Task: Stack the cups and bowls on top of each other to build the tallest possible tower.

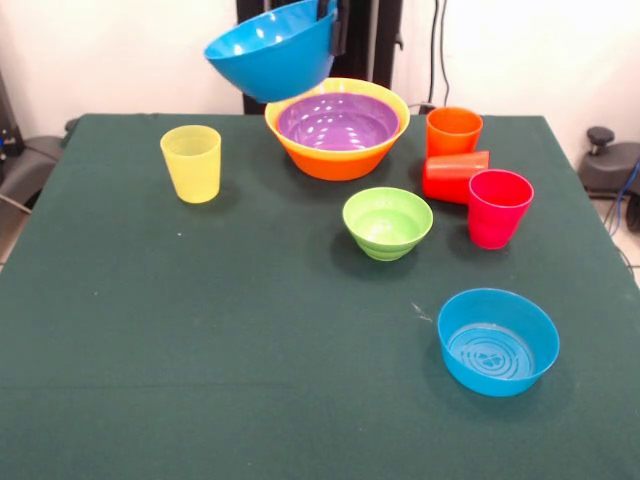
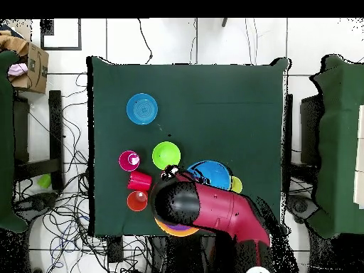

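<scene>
Gripper (image 1: 330,30) is pinching the rim of one blue bowl (image 1: 270,55), jaws closed on the wall, so the bowl is hanging tilted in the air just above the nested pair: purple bowl (image 1: 338,122) sitting inside the yellow-orange bowl (image 1: 335,160). Probably lining up to nest it there. Second blue bowl (image 1: 498,342), green bowl (image 1: 387,222) and the cups (image 1: 192,162) are waiting on the tabletop (image 1: 250,350); one red cup (image 1: 452,177) is lying on its side.

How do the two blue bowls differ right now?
The held blue bowl hangs tilted in the air at the gripper, above the table's far side; the other blue bowl sits upright on the table near the front edge. The held one looks larger. Both are glossy blue plastic.
</scene>
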Robot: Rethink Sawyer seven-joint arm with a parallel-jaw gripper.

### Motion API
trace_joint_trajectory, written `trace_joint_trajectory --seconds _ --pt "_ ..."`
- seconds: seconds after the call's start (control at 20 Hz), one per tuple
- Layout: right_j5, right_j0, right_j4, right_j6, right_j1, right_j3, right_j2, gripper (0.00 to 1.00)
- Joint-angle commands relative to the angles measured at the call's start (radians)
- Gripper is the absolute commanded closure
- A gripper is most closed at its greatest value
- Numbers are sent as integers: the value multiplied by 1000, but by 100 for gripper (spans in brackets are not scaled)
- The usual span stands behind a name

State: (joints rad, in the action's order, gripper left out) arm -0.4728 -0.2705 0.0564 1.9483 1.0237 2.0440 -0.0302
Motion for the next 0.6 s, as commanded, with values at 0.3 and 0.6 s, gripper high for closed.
trace_joint_trajectory --seconds 0.3,0.6 --pt "190 -16 12 199 -160 87 -9 100" --pt "201 50 -38 262 -182 84 -27 100"
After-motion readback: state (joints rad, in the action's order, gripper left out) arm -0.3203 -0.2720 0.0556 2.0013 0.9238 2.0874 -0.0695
